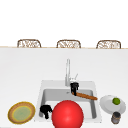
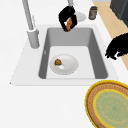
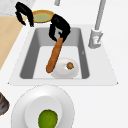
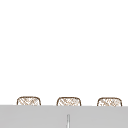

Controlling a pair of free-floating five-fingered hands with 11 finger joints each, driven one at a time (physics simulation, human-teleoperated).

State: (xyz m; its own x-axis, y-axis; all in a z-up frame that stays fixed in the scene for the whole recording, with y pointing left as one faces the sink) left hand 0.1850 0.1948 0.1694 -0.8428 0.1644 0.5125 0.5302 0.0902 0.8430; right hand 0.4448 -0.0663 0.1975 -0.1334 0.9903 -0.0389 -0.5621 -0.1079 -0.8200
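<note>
The right hand hangs above the grey steel sink, just in front of the tall grey faucet. Its fingers are curled around one end of a long orange-brown carrot. In the right side view this hand holds the upper end of the carrot, and the lower end slants down over the basin, close to the rim of a white round plate that lies on the sink floor. A small brown piece of food lies on that plate.

The left hand floats at the front left edge of the sink with its fingers bent downward, holding nothing. It is just beside a big red ball and near a round woven plate with yellow rim on the white counter. At the right, a second white plate carries a green lime, with a small dark jar just beside it.
</note>
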